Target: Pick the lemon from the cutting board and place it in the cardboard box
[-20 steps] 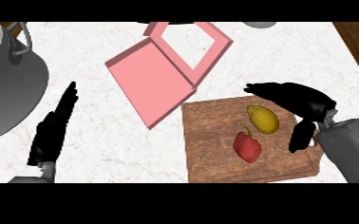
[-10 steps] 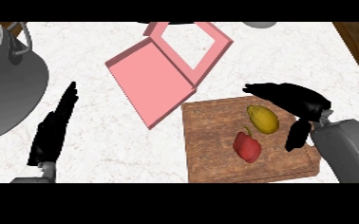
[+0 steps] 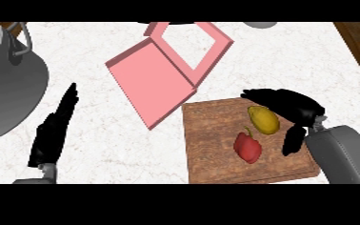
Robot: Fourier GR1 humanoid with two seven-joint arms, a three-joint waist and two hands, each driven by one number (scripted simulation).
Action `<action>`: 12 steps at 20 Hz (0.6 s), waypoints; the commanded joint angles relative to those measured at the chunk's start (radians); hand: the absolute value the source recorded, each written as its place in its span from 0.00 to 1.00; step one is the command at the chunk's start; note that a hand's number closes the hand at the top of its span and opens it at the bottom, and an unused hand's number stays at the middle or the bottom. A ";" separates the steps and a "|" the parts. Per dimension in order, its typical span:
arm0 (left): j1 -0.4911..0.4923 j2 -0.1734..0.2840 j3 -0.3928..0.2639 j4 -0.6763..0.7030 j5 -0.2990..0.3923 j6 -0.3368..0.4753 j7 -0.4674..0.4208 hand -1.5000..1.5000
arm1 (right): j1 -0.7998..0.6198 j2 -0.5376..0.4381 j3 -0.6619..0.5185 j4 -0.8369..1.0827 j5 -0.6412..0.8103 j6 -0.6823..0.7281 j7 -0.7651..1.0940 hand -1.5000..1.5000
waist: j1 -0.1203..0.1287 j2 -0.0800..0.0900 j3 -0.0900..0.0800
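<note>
A yellow lemon (image 3: pixel 264 119) lies on the wooden cutting board (image 3: pixel 215 152), near its upper right. My right hand (image 3: pixel 295 107) hovers over the board's right side, fingers reaching past the lemon's top and the thumb hanging down to its right; it holds nothing. A pink open box (image 3: pixel 169 69) lies on the counter up and left of the board, lid folded out toward the upper right. At the left of the counter my left hand (image 3: pixel 53 131) rests with straight fingers, far from the board.
A red pepper (image 3: pixel 247 146) lies on the board just below and left of the lemon. A grey round pan or sink (image 3: pixel 17 88) fills the far left edge. A grey round object (image 3: pixel 262 25) shows at the top edge.
My right hand has shifted slightly down and toward the lemon, its fingers still stretched out. The lemon, the pepper and the left hand have stayed put.
</note>
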 commanded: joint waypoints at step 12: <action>-0.044 -0.044 0.036 0.022 -0.049 -0.017 0.022 0.50 | -0.031 0.049 -0.040 0.059 0.135 -0.201 -0.098 1.00 | -0.001 0.002 0.000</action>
